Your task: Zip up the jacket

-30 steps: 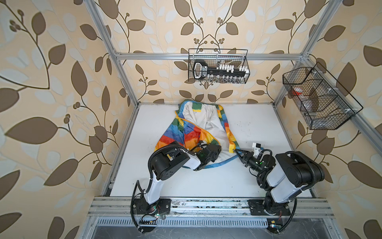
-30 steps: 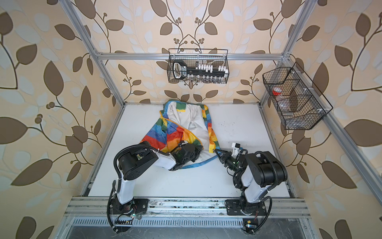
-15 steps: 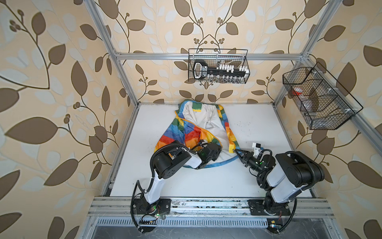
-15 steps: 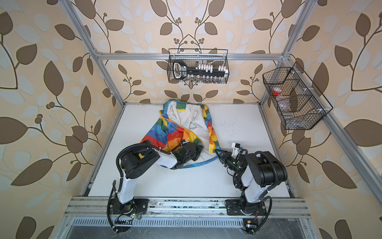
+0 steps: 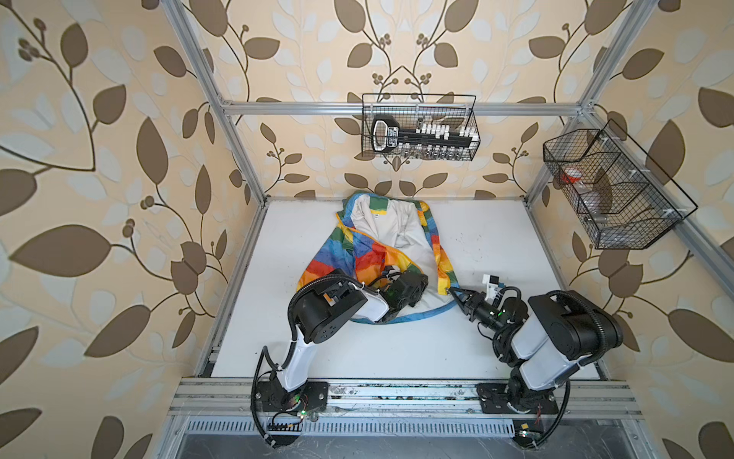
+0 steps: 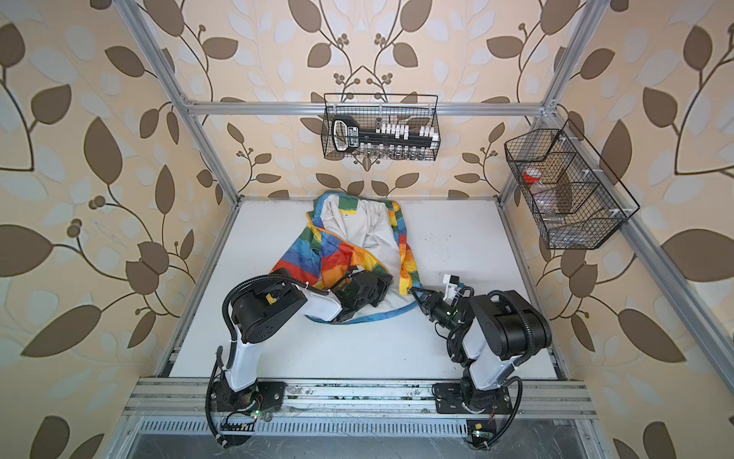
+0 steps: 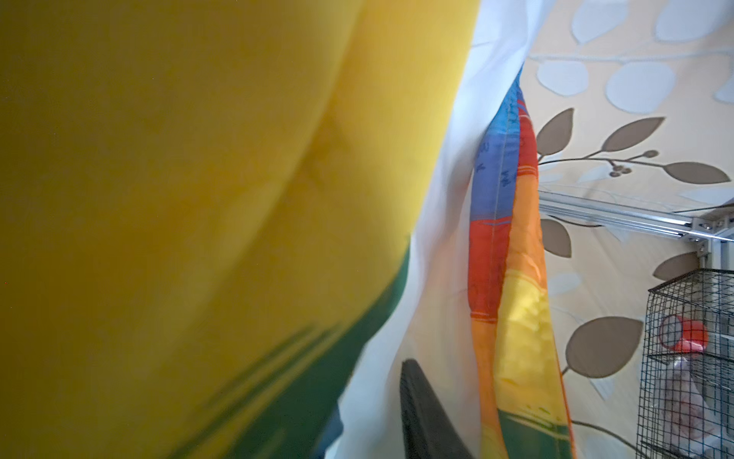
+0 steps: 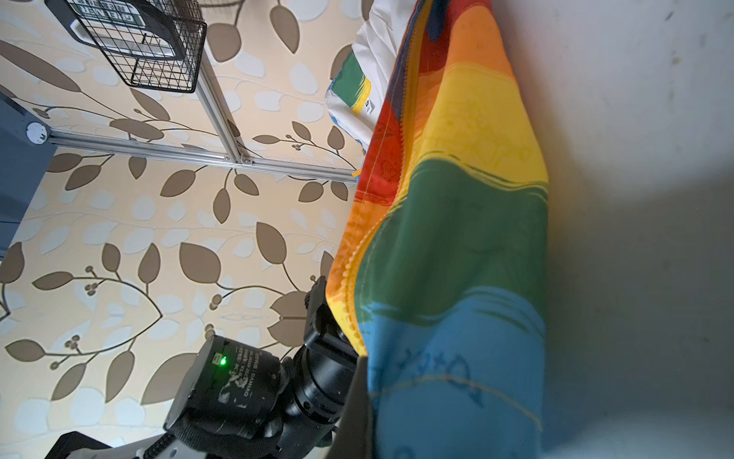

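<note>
Walls [image 5: 119, 119]: beige wallpaper, brown and pale leaves.
Frame [image 5: 302, 108]: silver aluminium rails.
Table [image 5: 397, 349]: white, faintly scuffed near right edge.
Back basket [image 5: 419, 127]: black wire, on back rail.
Side basket [image 5: 611, 190]: black wire, right rail.

Both top views high overhead on the whole table [image 5: 397, 349]; wrist views seemingly right beside the jacket [image 8: 456, 222].

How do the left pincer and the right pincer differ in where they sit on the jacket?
On the jacket, the left pincer is mid-width, beside the folded-over front panel; the right pincer is at the near right corner. The right pincer is shut on the hem corner; the left pincer's grip is hidden. Both are near its bottom hem.
</note>
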Controlling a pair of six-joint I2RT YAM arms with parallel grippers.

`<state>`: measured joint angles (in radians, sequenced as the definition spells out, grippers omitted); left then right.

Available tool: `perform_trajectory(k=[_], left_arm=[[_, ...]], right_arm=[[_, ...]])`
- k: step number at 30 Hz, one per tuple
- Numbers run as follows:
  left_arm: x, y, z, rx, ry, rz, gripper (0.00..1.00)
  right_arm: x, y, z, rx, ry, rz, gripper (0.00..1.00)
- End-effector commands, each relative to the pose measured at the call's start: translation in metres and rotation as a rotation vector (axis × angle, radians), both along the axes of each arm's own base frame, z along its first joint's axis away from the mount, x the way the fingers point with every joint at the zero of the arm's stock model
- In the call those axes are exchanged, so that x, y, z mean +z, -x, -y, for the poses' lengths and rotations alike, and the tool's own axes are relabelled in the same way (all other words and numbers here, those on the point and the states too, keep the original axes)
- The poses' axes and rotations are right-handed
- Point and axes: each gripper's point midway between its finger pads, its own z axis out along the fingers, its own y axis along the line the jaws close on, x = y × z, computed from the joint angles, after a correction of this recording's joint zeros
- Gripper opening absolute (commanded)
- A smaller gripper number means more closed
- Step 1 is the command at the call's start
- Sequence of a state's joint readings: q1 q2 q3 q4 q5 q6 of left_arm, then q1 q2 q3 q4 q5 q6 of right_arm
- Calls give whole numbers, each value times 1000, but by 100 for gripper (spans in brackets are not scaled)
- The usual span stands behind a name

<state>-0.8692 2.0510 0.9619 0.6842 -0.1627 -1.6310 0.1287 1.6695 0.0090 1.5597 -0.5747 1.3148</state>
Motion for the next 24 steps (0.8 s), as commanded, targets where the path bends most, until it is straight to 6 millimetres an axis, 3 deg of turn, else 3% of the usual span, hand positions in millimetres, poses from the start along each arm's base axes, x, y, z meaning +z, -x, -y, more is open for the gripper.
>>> perform_trajectory(k=[1, 5, 10, 18, 24], left_arm=[[11, -12, 3, 19, 27, 24, 27], [10, -14, 4, 24, 37, 26, 19], [11, -18, 4, 30, 41, 26, 17], [16, -17, -3, 20, 51, 14, 0], [33, 4, -11, -78, 47, -22, 0]], right_arm=[[-5, 18, 1, 2, 2, -16, 0], [-5, 18, 1, 2, 3, -15, 0], [-6, 18, 1, 3, 3, -18, 0], [-4, 17, 1, 4, 0, -13, 0], [-5, 19, -3, 23, 8, -10, 0]])
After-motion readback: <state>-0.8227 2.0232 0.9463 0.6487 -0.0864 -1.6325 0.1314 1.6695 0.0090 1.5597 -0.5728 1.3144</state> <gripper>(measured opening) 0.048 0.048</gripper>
